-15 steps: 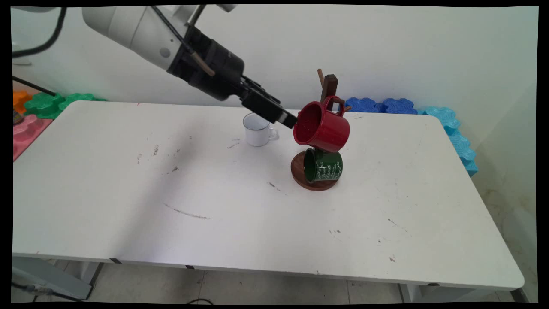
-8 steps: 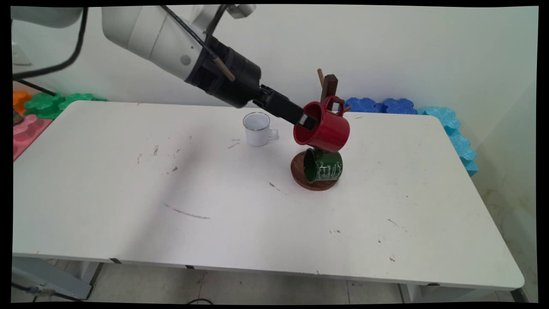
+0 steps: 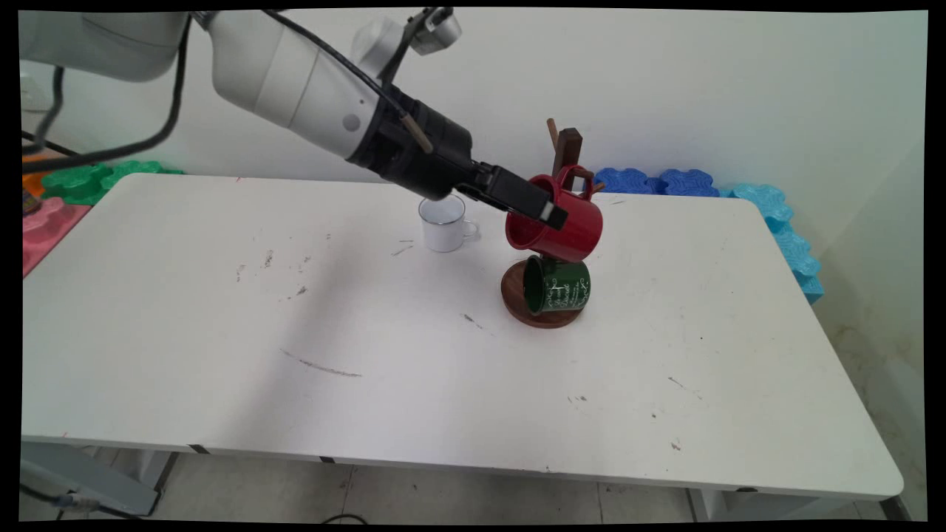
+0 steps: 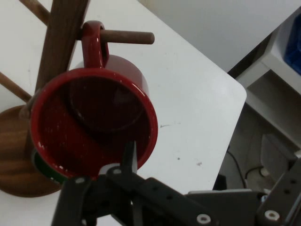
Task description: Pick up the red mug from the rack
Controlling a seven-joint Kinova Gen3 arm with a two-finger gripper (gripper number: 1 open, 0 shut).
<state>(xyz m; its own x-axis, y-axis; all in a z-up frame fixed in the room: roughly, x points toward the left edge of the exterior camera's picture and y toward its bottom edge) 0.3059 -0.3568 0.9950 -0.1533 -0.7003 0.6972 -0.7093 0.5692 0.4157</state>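
One black finger [image 4: 128, 157] of your gripper [image 3: 550, 213] sits inside the red mug [image 3: 569, 225], at its lower rim. The other finger is hard to find, but the gripper is wide open, and does not have hold of the rim. The red mug hangs by its handle on a peg of the wooden mug stand [image 3: 567, 148]. Under it, a green mug [image 3: 563, 286] hangs over the stand's round base. Near the arm, a white mug [image 3: 442, 225] stands upright on the white table [image 3: 222, 332].
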